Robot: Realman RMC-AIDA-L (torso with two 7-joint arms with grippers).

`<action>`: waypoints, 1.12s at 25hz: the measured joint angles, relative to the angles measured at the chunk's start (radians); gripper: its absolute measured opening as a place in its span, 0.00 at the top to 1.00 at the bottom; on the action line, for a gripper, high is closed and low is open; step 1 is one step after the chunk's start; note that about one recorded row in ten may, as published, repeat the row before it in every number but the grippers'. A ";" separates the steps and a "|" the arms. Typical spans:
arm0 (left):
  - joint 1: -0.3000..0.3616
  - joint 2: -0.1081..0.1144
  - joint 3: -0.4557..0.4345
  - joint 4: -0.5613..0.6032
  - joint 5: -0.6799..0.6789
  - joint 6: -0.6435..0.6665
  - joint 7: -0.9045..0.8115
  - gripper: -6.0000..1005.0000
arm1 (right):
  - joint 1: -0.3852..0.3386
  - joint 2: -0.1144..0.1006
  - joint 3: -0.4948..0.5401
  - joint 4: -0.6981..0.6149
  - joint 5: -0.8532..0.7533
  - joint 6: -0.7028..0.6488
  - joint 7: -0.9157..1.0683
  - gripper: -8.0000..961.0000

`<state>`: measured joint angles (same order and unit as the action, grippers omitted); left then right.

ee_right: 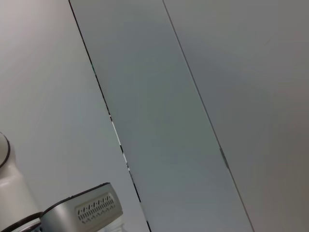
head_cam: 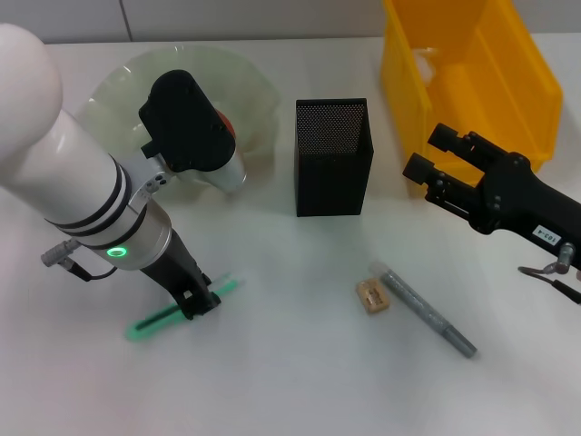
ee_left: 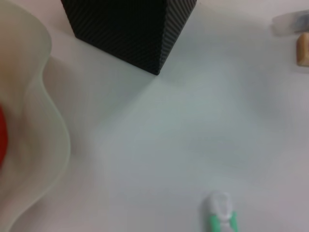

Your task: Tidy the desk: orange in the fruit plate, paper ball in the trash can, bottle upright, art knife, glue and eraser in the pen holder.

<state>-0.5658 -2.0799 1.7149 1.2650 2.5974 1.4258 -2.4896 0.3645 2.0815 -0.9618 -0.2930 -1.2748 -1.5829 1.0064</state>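
1. My left gripper (head_cam: 198,304) was down on the table (head_cam: 290,363) at the green art knife (head_cam: 172,313), its black fingers planted across the knife's middle; I could not tell whether they had actually clamped it.
2. The knife lay flat, angled, near the front left of the desk, well apart from the black mesh pen holder (head_cam: 333,156).
3. In the left wrist view, only the knife's green-and-white tip (ee_left: 221,212) showed, with the pen holder's corner (ee_left: 130,29) further off.
4. The orange (head_cam: 224,125) sat in the pale green fruit plate (head_cam: 245,86), mostly hidden behind my left arm.
5. The eraser (head_cam: 372,295) lay just beside one end of the grey glue stick (head_cam: 427,309), both on the table in front of the pen holder.
6. My right gripper (head_cam: 431,159) hovered with fingers spread apart and holding nothing, by the yellow bin (head_cam: 472,73).
7. The right wrist view showed wall panels and part of a robot arm.
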 joint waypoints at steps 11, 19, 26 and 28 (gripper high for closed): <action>0.002 0.000 -0.004 0.047 -0.003 0.005 0.000 0.79 | 0.000 0.001 0.006 0.000 0.000 0.001 -0.001 0.24; 0.087 0.006 -0.099 0.323 -0.168 0.001 0.080 0.78 | -0.043 -0.001 0.012 0.032 0.000 0.002 -0.065 0.24; 0.123 0.008 -0.258 0.379 -0.460 -0.018 0.234 0.77 | -0.074 0.000 0.029 0.055 0.000 -0.004 -0.090 0.24; 0.138 0.008 -0.293 0.375 -0.568 -0.030 0.306 0.77 | -0.074 -0.001 0.031 0.059 0.001 -0.004 -0.091 0.24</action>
<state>-0.4275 -2.0723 1.4215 1.6399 2.0290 1.3958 -2.1834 0.2907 2.0809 -0.9312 -0.2343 -1.2741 -1.5870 0.9158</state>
